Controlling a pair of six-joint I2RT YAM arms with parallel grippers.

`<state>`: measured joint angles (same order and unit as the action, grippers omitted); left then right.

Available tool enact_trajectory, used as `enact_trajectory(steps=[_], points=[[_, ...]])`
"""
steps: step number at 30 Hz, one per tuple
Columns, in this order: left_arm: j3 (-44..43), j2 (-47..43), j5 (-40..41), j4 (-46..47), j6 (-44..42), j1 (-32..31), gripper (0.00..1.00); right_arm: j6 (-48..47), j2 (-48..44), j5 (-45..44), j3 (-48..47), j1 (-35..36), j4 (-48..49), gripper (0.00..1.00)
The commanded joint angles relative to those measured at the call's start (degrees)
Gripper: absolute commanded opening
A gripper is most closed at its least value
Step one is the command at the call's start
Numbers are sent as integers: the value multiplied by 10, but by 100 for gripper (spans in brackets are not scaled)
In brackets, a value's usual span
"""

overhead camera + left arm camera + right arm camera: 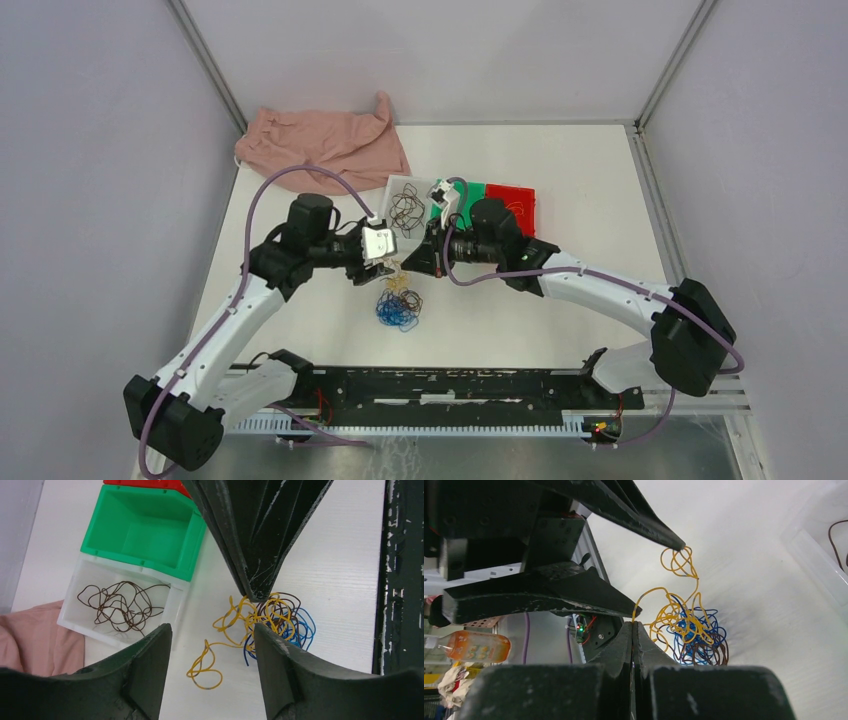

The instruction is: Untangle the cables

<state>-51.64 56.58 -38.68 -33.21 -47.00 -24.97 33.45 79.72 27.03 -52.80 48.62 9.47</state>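
The cables [400,306] lie on the white table as a small tangle of yellow, blue and dark brown strands [694,630]. My right gripper [633,624] is shut, with a yellow strand pinched at its tip at the tangle's edge. In the left wrist view it holds the strand up, well above the cables [280,615] on the table. My left gripper [212,627] is open well above the table. A loose yellow loop [205,667] lies between its fingers, untouched. Another brown cable [120,605] sits alone in the white bin [172,605].
A green bin [192,555] and a red bin [512,205] stand in a row with the white one behind the tangle. A pink cloth [325,145] lies at the back left. The black base rail [450,385] runs along the near edge.
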Motion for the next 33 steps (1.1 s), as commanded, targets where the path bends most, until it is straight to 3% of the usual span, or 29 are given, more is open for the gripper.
enact_trajectory(steps=[1, 7, 10, 13, 17, 20, 25, 33], points=[[-5, -9, -30, 3, -38, -16, 64, 31, -26, 36, -22, -1, 65, 0], [-11, -17, -27, 10, -47, -25, 45, 42, -20, 43, -26, -1, 71, 0], [-8, -28, -19, 25, -34, -27, 18, 56, -17, 49, -19, -1, 87, 3], [0, -45, -4, 51, -19, -28, 4, 71, -18, 54, -6, -1, 112, 12], [-3, -62, 3, 78, 15, -29, 3, 89, -27, 52, 21, -2, 154, 43], [-24, -59, -1, 79, 62, -30, 3, 102, -43, 30, 45, -4, 188, 54], [-50, -56, 1, 78, 155, -34, 3, 92, -71, -21, 61, -5, 209, 56], [-78, -50, 5, 76, 262, -43, 3, -5, -94, -134, 44, 13, 112, 54]])
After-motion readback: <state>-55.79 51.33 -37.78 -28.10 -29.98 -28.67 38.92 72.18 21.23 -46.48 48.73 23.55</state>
